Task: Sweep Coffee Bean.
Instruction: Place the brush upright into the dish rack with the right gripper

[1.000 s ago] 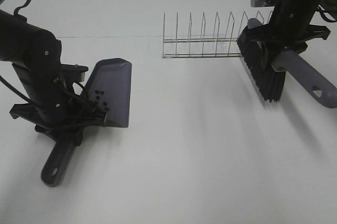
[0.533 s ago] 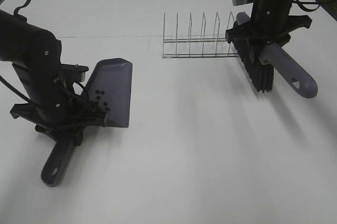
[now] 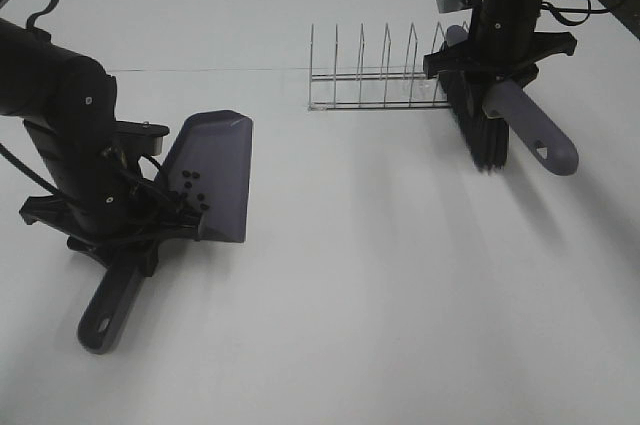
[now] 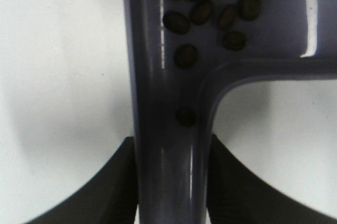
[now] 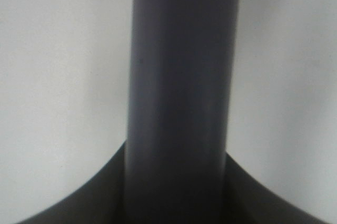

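Dark brown, nearly black, the coffee beans (image 4: 210, 8) lay gathered inside the grey dustpan (image 3: 218, 160). Most were bunched at the back of the pan, near where its handle begins, and one sat a little way down in the handle's channel. From the high camera I could make them out only as a few specks near the pan's rear edge. The dustpan was over the left side of the white table (image 3: 380, 295), its wide mouth pointing toward the far side. I couldn't tell whether it rested on the surface or was held just off it. The left gripper (image 4: 171, 182) was clamped on the dustpan's handle, a dark finger pressed against each side.

Well apart, on the right, the right gripper (image 3: 497, 65) was clamped on the grey handle of the brush (image 3: 487, 135), with the black bristles hanging downward. I couldn't tell whether their tips touched the table. The brush was just beside the right end of a wire rack (image 3: 375, 80), which stood toward the far middle of the table.
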Available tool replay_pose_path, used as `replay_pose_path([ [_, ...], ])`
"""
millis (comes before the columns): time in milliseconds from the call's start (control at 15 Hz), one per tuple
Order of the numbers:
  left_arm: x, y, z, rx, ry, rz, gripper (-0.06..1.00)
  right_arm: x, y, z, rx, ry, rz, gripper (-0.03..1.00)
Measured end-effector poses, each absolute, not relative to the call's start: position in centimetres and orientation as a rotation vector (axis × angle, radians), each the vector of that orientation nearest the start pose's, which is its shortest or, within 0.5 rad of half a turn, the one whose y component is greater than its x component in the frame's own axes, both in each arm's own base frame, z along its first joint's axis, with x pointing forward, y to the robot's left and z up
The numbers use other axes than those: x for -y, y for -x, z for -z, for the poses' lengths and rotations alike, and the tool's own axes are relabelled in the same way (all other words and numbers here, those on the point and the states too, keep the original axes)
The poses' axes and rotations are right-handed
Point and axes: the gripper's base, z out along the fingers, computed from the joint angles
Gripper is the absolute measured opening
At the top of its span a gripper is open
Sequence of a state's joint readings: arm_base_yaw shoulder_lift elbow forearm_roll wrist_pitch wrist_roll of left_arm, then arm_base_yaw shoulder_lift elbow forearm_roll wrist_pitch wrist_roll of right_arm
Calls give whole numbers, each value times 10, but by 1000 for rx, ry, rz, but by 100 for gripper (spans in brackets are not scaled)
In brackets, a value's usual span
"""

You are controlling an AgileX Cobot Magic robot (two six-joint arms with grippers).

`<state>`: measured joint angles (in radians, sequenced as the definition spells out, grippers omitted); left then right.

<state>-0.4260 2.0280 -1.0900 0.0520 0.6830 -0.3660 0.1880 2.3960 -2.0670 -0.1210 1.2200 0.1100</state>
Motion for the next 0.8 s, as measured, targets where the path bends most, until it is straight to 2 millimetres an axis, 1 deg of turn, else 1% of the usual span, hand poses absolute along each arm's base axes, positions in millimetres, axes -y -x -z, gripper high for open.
replay_pose_path([
  [133, 140, -315, -94, -3091, -154, -26, 35, -82, -490, -158, -2996, 170, 142, 30],
  [267, 140, -315, -94, -3091, -156, -26, 35, -84, -500, -159, -2963, 163, 130, 30],
  [467, 140, -315, -94, -3091, -156, -26, 35, -86, -514, -151, -2928, 154, 122, 30],
  [800, 140, -315, -94, -3091, -156, -26, 35, -85, -516, -146, -2932, 152, 123, 30],
])
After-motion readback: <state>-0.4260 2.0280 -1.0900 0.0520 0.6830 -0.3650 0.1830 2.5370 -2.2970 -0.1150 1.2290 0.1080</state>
